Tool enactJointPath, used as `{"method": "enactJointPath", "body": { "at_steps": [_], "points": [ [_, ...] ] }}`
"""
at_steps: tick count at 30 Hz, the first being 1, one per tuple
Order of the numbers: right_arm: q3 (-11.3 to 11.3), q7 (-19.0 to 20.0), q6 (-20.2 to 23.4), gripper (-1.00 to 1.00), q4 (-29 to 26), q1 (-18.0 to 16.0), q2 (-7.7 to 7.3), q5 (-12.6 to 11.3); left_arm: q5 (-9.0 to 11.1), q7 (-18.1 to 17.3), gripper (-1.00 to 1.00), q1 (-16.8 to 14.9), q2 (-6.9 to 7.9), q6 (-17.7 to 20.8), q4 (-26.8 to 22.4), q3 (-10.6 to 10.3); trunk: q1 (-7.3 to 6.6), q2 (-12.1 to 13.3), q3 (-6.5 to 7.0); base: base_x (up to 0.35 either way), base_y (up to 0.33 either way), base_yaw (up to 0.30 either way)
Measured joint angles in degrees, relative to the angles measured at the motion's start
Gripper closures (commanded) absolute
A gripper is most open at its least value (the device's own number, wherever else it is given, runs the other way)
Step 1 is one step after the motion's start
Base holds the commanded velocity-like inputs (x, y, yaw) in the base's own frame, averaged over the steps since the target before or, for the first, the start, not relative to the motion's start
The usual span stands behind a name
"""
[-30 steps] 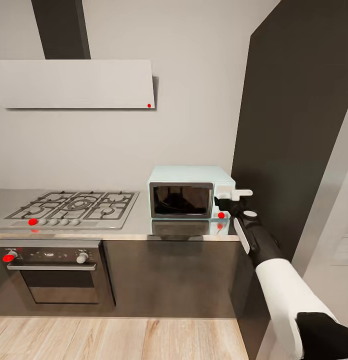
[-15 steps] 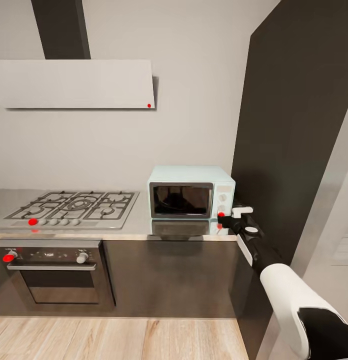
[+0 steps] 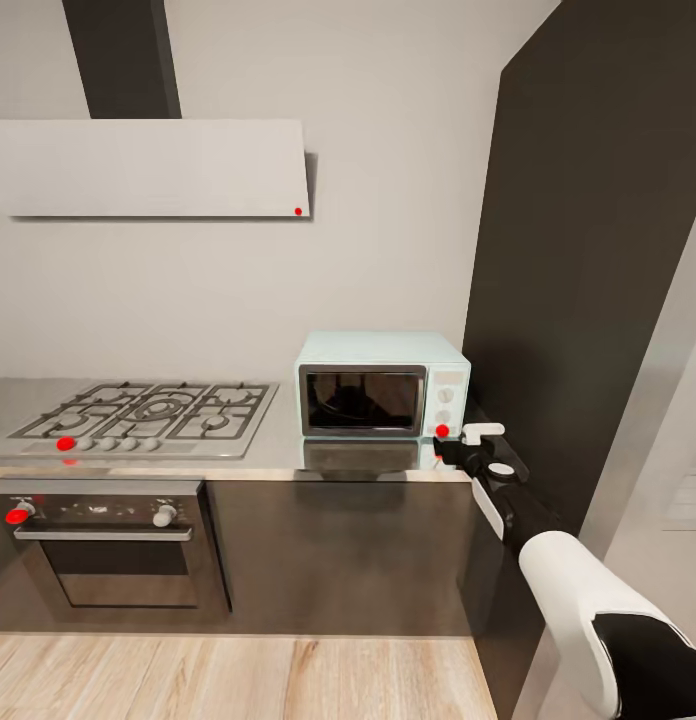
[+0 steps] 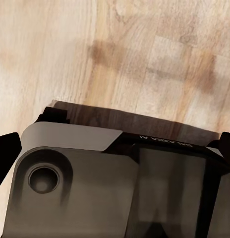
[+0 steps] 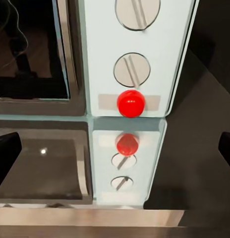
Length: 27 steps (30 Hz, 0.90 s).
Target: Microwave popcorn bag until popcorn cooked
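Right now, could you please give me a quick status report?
Right gripper open by microwave red button. Microwave door closed. Left gripper state unclear, over wood floor.

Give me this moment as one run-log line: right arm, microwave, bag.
right tool: by microwave control panel, facing red dot | tool: open, empty | microwave door: shut | stage: near controls

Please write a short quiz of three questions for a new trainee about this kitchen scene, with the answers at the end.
1. True or false: the microwave door is shut.
2. What stands left of the microwave on the countertop? A) a sink B) a gas hob C) a kettle
3. Which part of the microwave does the right claw face?

Key:
1. True; the dark glass door sits flush in its frame.
2. B, the gas hob.
3. The white panel with two knobs and the red dot, low at the microwave's right side.
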Motion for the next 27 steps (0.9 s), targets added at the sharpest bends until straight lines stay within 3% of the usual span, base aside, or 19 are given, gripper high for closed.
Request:
{"method": "enactJointPath", "body": {
  "at_steps": [8, 16, 27],
  "points": [
    [0.0, 4.39, 0.0, -1.0, 0.03, 0.0, -0.67, 0.13, 0.05, -0.03, -1.0, 0.0, -0.03, 0.0, 0.0, 0.0, 0.0, 0.0, 0.0, 0.0, 0.0, 0.0],
    [0.03, 4.22, -0.77, -1.0, 0.08, 0.0, -1.06, 0.12, 0.01, -0.04, -1.0, 0.0, 0.0, 0.01, 0.0, 0.0, -0.01, -0.01, 0.0, 0.139, 0.0, 0.0],
    [-0.07, 3.45, -1.16, -1.0, 1.3, 0.01, -1.15, 0.16, 0.0, 0.0, -1.0, 0.0, 0.0, 0.0, 0.0, 0.0, 0.0, 0.0, 0.0, 0.006, 0.0, 0.0]
  ]
}}
